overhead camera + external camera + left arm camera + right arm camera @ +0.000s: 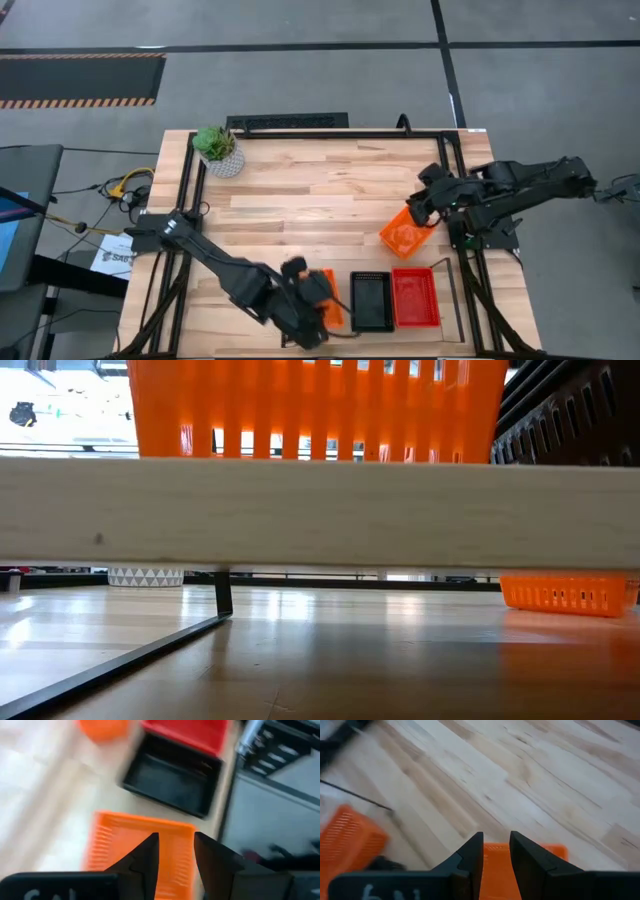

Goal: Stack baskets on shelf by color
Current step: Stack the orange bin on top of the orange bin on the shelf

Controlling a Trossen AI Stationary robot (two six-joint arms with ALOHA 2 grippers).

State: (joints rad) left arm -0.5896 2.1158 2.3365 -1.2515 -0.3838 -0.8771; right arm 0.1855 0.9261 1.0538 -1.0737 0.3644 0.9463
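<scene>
Orange mesh plastic basket point(406, 232) lies tilted on the wooden tabletop point(300, 200), below the narrowly parted right gripper point(425, 212) fingers. Left gripper point(174, 855), narrowly parted and empty, hovers over the shelf's orange basket point(120, 845).

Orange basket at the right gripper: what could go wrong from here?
1. The right gripper hovers above the orange basket, which may tip or slip when gripped.
2. The left gripper hovers over the shelf's orange basket, crowding that slot; the arms could collide.
</scene>
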